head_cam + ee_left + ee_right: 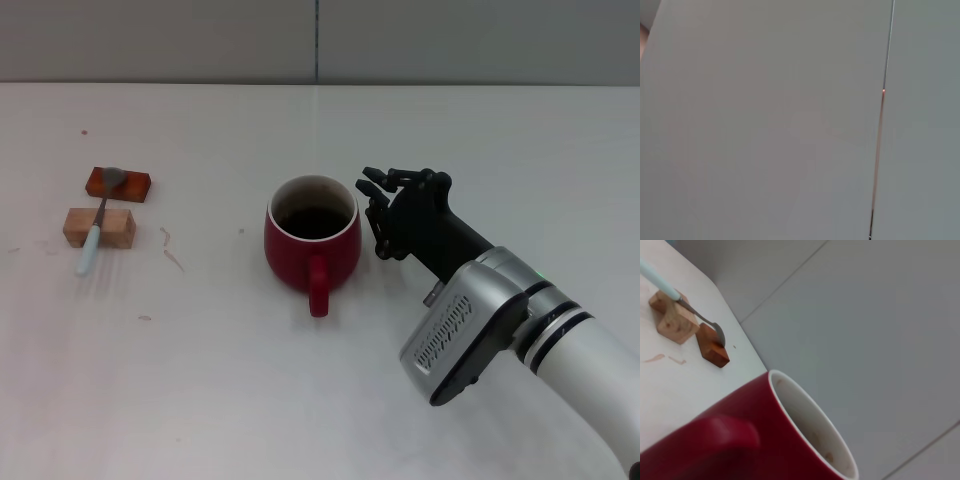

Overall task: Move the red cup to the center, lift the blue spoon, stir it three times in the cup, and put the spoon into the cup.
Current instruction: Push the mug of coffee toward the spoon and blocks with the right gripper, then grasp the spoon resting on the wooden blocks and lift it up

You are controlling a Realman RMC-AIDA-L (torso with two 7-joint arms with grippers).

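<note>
The red cup (312,245) stands upright near the middle of the white table, handle toward me, dark inside. It fills the near part of the right wrist view (740,440). My right gripper (372,200) is nearly closed just to the right of the cup's rim, close beside it and holding nothing. The blue spoon (97,225) lies at the far left, bridging two small blocks, with its bowl on the red-brown one; it also shows in the right wrist view (670,292). My left gripper is out of view; its wrist view shows only a grey wall.
A red-brown block (120,184) and a pale wooden block (120,228) carry the spoon at the left. A few faint brown smears (172,250) mark the table between them and the cup. The grey wall runs along the table's far edge.
</note>
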